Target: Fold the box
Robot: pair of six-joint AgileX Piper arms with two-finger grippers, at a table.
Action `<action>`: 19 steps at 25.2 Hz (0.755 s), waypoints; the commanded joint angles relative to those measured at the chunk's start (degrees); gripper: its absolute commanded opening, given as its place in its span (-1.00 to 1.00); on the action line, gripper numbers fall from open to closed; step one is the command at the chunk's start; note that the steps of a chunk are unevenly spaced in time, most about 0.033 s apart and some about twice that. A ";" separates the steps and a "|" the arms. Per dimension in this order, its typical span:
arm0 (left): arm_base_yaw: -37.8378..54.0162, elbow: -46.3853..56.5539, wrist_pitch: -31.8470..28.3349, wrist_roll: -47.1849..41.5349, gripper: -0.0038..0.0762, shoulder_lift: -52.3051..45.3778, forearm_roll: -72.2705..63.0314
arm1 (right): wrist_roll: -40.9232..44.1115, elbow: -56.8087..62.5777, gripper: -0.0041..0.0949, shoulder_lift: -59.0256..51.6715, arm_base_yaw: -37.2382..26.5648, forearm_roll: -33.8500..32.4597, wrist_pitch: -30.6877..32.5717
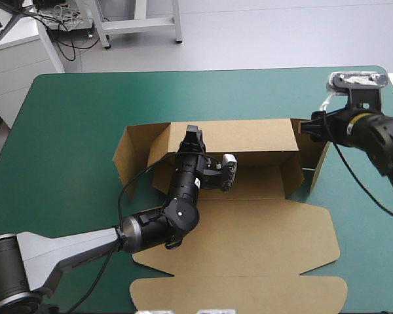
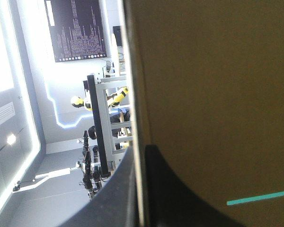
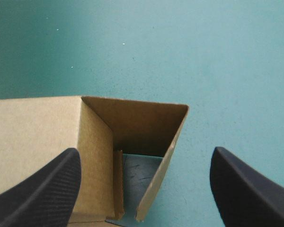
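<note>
The brown box (image 1: 249, 229) lies mid-table with its far wall raised, its end flaps standing and its wide lid flat toward the front edge. My left gripper (image 1: 193, 134) reaches over the tray's floor to the top of the far wall. In the left wrist view the wall's thin edge (image 2: 138, 94) runs straight between the black fingers (image 2: 180, 189), so the left gripper (image 2: 141, 150) is shut on the box. My right gripper (image 1: 304, 127) hovers at the right end of the far wall. It (image 3: 146, 152) stands open around the box's corner (image 3: 132, 123), touching nothing.
The teal-green cover (image 1: 72, 131) surrounds the box on all sides. The lid's front flaps (image 1: 249, 291) reach almost to the table's front edge. The box's right end flap (image 1: 321, 160) stands just under my right arm.
</note>
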 commanded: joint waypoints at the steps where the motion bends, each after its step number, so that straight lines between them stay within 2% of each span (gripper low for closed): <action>1: -0.36 -0.85 1.18 0.07 -0.93 -1.96 4.16 | -10.07 -7.60 0.50 5.27 -7.83 9.24 -1.45; 4: -0.36 -0.85 1.18 0.07 -0.93 -1.96 4.16 | -18.72 -18.30 0.50 15.74 -17.88 21.87 6.16; 5: -0.36 -0.85 1.18 0.07 -0.93 -1.96 4.16 | -18.73 -20.97 0.50 18.83 -19.69 23.54 8.06; 12: -0.36 -0.85 1.18 0.16 -0.93 -1.96 4.16 | -22.49 -30.27 0.50 28.81 -20.79 22.91 11.98; 19: -0.36 -0.85 1.18 0.16 -0.93 -1.96 4.16 | -25.12 -29.45 0.50 31.17 -20.79 22.76 13.37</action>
